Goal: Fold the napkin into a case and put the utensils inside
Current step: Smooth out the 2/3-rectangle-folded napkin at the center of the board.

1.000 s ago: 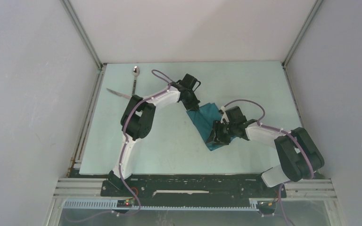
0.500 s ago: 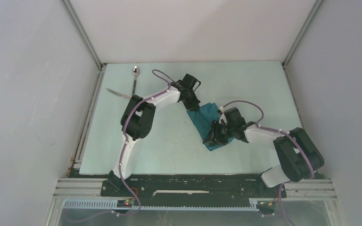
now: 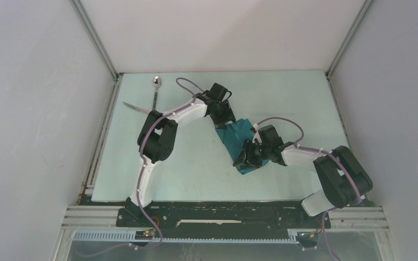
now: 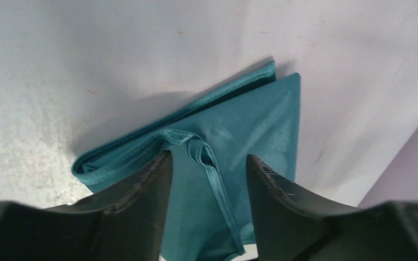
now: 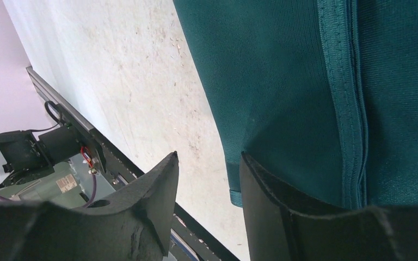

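Starting nearest the arm bases, the right arm's black two-fingered claw (image 3: 245,157) is seen low over the near end of the folded teal cloth napkin (image 3: 239,138). Its jaws stand partly apart and are closed on nothing. In the right wrist view one finger is set over the cloth beside its stitched hem while the other is over the bare pale-green surface (image 3: 185,163), so the near edge is straddled rather than gripped. The napkin is laid on the middle of the surface as a narrow slanting strip between the two claws, already close to the shape of a case. At its far end the left arm's black claw (image 4: 207,160) is found with jaws parted, where a second ago they were shut: the cloth has just been let go, and a loose loop of hem is left lying between the fingers. From this it is judged that a fold has been laid down and released, and that the utensils have yet to be fetched. Farthest off, near the far left corner, the small shiny metal spoon (image 3: 156,89) and the slim silver table knife (image 3: 136,107) are lying well apart from the cloth. Only the overhead view shows these two and the strip's whole run. Only the wrist views show the layered folds, the hems and the gaps between the jaws, which are hidden from above by the wrists.
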Robot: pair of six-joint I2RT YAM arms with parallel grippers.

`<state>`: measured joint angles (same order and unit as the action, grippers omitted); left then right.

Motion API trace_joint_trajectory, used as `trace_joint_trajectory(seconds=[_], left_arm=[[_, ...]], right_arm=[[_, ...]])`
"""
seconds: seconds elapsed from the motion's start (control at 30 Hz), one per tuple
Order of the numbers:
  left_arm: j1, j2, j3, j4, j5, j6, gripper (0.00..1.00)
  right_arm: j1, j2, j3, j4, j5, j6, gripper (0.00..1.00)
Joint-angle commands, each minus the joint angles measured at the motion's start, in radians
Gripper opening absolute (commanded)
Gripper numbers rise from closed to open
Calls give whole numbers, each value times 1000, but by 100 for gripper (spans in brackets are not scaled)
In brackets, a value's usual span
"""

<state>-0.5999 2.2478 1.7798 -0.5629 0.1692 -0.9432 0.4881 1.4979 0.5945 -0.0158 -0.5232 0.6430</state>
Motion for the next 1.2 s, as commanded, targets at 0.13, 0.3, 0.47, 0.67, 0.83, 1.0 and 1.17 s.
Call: trace_joint_trajectory(seconds=[0.13, 0.3, 0.47, 0.67, 0.83, 1.0, 1.17], left_arm=[[-2, -205, -33, 47, 103, 120, 68], [48, -291, -228, 226, 237, 108, 46], [114, -240, -377, 471, 380, 4, 6], [125, -154, -367, 558, 386, -32, 0], [127, -72, -338, 658, 409, -84, 0], [128, -19, -324, 695, 417, -105, 0], [129, 4, -338, 702, 420, -103, 0]], right_arm=[[7, 11, -17, 43, 2, 10, 53], [1, 3, -17, 36, 2, 3, 53], [-2, 0, -16, 41, -3, 5, 53], [-3, 0, -16, 36, 1, 2, 53], [-1, 4, -16, 51, -5, 8, 55], [0, 12, -17, 69, -35, 18, 57], [0, -19, -16, 76, -72, 23, 61]])
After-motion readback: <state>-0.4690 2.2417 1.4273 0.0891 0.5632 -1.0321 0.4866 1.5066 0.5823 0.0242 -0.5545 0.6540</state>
